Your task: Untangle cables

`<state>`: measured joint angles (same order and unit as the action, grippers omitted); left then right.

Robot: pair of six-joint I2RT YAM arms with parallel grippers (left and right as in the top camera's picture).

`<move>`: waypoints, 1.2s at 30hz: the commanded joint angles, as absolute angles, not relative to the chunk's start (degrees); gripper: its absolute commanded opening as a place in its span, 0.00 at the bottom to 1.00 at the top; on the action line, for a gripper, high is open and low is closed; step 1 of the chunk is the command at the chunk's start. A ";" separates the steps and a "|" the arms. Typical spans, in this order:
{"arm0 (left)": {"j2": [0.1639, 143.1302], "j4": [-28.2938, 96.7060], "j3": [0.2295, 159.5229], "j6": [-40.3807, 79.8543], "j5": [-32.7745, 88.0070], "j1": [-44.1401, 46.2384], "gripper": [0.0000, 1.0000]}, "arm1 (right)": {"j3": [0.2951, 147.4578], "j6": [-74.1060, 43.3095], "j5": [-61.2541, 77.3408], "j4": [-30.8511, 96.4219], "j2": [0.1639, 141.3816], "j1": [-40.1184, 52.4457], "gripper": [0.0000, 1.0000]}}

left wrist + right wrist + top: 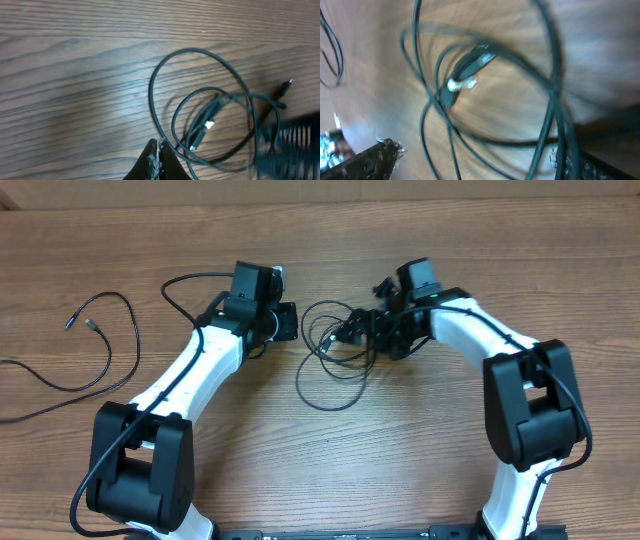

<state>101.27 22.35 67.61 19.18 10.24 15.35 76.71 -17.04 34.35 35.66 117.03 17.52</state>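
Observation:
A tangle of thin black cables (335, 345) lies between the two grippers at mid-table. My left gripper (291, 321) is shut at the tangle's left edge. In the left wrist view its tips (159, 145) only seem to touch the outer loop (153, 97); they are above it, and no strand is pinched. A black plug with a silver tip (201, 132) lies inside the loops. My right gripper (347, 334) is over the tangle's right side and open wide. Several strands (546, 120) run between its fingers (376, 156), close to a plug (470, 70).
A separate black cable (134, 340) snakes over the left of the wooden table (420, 450), with both small plug ends (70, 323) near the far left. Both white arms reach in from the front edge.

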 commanded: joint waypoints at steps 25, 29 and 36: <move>101.91 24.45 67.61 19.99 10.15 8.03 0.12 | 79.92 -28.97 37.85 44.64 116.33 34.54 0.75; 101.91 24.45 67.61 19.99 10.15 8.03 0.13 | 84.25 -24.91 38.87 50.87 113.56 30.55 0.69; 101.91 24.43 67.61 21.04 11.33 8.05 0.15 | 83.96 -26.44 28.34 49.28 112.64 27.35 0.16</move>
<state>101.27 24.43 67.61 19.81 10.44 8.14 83.40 -26.00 32.49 50.39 113.73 27.14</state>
